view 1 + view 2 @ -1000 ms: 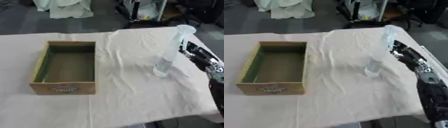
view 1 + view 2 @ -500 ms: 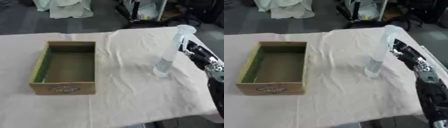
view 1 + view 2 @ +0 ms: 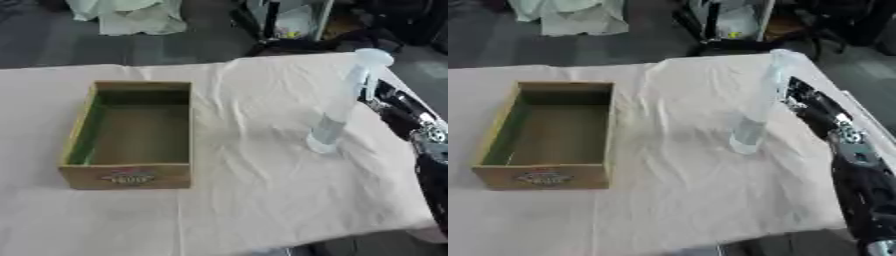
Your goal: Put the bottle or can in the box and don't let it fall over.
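my right hand [image 3: 805,102] sits just beside the tall clear plastic bottle [image 3: 343,105]; i cannot tell its finger state. the bottle looks light, top-heavy, slippery, so i'd grasp mid-body for the wooden box [image 3: 131,132].

The place looked like a robotics lab or workshop rather than a home. The desk [image 3: 262,200] was draped in a wrinkled cream cloth [image 3: 684,190] and stood on a dark grey floor [image 3: 131,47], with pale crumpled sheeting [image 3: 131,15] heaped behind it. Dark equipment and a white frame [image 3: 728,22] crowded the far edge.
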Robot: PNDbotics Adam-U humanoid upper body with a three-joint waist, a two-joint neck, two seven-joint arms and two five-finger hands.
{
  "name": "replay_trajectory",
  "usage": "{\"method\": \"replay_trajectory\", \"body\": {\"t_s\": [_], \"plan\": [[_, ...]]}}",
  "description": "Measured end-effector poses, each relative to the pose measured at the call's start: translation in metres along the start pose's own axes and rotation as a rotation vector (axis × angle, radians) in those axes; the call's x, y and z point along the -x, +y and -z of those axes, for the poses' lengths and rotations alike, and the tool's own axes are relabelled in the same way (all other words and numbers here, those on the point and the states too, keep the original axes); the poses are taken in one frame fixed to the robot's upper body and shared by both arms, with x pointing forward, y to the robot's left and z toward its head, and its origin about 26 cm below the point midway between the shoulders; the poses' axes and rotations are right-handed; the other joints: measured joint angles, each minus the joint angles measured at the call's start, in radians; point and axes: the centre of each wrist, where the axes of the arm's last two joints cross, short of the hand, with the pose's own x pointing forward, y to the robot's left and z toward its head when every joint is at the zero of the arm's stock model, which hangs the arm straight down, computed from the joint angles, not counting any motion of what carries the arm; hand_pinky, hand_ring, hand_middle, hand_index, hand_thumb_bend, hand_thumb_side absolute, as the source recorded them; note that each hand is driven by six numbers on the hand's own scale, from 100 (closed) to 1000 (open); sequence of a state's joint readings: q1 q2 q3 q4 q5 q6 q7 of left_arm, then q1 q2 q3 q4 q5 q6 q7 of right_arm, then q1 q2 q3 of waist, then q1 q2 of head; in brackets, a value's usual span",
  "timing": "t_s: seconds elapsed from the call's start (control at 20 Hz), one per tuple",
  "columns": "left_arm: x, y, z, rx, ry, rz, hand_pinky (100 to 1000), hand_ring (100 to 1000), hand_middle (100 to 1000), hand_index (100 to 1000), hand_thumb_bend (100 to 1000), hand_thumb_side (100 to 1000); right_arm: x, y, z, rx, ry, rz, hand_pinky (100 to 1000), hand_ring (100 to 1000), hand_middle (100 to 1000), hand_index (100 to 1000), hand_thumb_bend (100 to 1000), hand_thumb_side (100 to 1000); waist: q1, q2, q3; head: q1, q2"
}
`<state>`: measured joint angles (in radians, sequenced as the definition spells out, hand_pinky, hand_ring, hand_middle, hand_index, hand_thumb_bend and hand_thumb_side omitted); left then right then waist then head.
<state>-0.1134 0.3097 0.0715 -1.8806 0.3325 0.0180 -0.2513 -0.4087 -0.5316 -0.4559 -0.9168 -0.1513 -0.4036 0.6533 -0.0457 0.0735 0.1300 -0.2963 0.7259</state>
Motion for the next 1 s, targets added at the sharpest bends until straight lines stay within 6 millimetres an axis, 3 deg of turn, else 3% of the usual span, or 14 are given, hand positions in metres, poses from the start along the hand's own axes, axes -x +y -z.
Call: {"method": "replay_trajectory", "body": {"t_s": [1.0], "plan": [[0.0000,0.0000,0.0000,0.003,-0.001,0.001,1000,1000,1000,772,100,808,0.0010,0.0028,0.0017,-0.015,-0.010,0.007,1000,1000,1000,1000,100,470,0.001,0.005,-0.001,0.002,-0.008]]}}
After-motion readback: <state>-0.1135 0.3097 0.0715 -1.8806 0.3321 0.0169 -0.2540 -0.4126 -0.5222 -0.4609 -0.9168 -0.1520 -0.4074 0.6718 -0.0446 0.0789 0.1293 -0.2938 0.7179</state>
